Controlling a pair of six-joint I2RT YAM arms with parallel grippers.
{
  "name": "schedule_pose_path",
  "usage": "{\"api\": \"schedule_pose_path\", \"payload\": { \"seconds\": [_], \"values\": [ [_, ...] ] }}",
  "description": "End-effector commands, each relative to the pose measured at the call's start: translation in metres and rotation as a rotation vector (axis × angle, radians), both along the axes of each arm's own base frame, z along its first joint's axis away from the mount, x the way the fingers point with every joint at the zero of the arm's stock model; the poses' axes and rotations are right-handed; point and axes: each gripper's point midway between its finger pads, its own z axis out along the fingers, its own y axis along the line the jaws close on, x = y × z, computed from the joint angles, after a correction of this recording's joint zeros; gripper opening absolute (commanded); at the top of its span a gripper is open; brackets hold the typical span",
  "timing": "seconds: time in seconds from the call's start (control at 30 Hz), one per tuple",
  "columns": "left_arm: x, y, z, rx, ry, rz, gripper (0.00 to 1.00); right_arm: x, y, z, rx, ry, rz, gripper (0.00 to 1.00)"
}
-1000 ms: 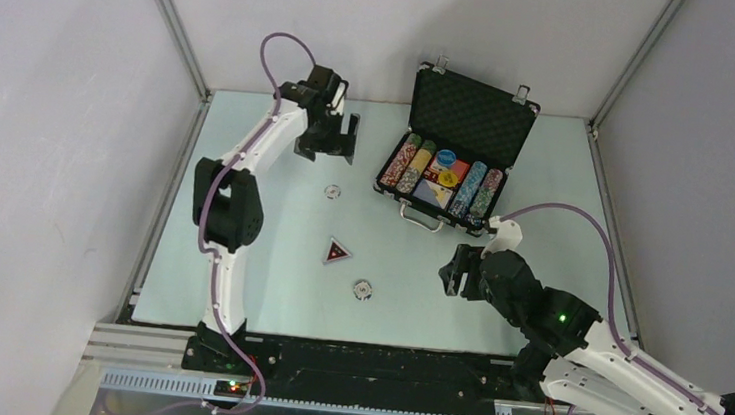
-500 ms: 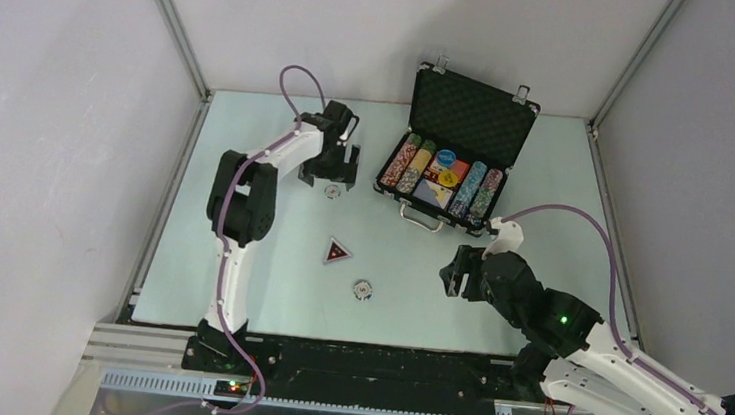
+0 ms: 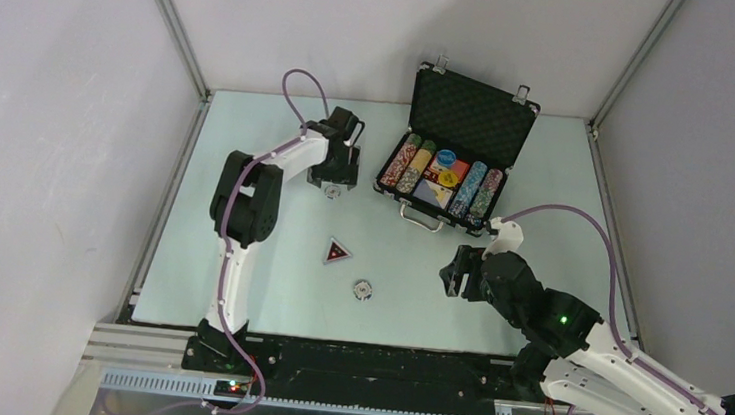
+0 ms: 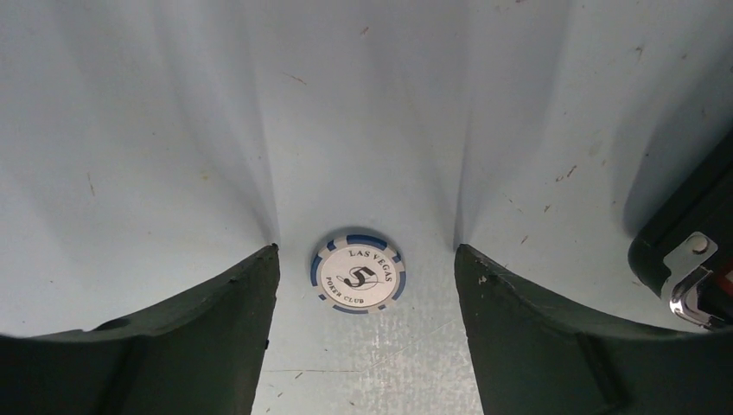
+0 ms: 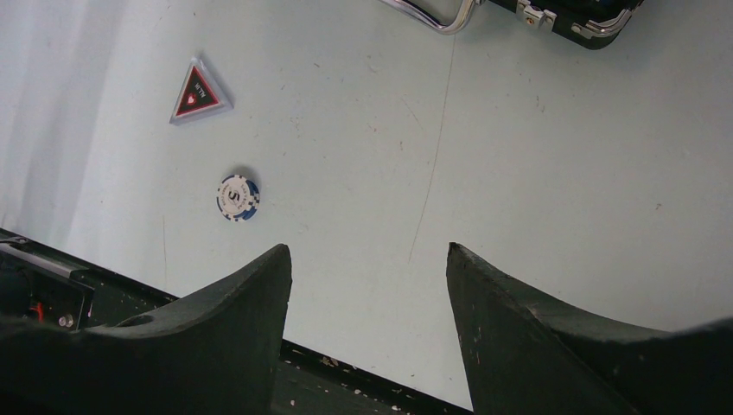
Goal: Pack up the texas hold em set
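The black briefcase (image 3: 415, 190) lies open at the back right, its lid (image 3: 472, 111) upright, with rows of poker chips, a blue disc and a yellow disc inside. A white-and-blue poker chip (image 4: 359, 277) lies flat on the table between the fingers of my left gripper (image 4: 363, 251). That gripper is open, low over the chip, with its fingers apart from it on both sides. A second loose chip (image 3: 363, 289) and the dark triangular piece (image 3: 337, 252) lie mid-table. My right gripper (image 5: 367, 251) hangs open and empty to their right.
The case corner and a silver latch (image 4: 691, 277) sit close to the right of my left gripper. The case handle (image 5: 432, 13) faces the right gripper. Light walls close the table on the left, back and right. The black mounting rail (image 3: 360, 357) runs along the near edge.
My left gripper has moved straight down and now straddles the chip beside the case. The right arm has not moved.
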Motion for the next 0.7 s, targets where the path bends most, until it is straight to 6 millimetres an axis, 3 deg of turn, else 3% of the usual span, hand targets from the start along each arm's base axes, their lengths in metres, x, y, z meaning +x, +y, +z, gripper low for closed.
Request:
{"api": "schedule_pose_path", "payload": {
  "seconds": [0.0,0.2,0.67],
  "values": [
    [0.005,0.002,-0.003,0.011,-0.030,0.040,0.78,0.003,-0.001,0.005,0.016,-0.020,-0.014,0.70],
    [0.000,0.004,-0.003,0.013,-0.029,0.049,0.69,0.003,0.002,0.007,0.025,-0.022,-0.003,0.70],
    [-0.019,0.017,-0.008,0.050,-0.033,0.061,0.69,0.002,0.003,0.006,0.028,-0.016,-0.002,0.70]
  ]
}}
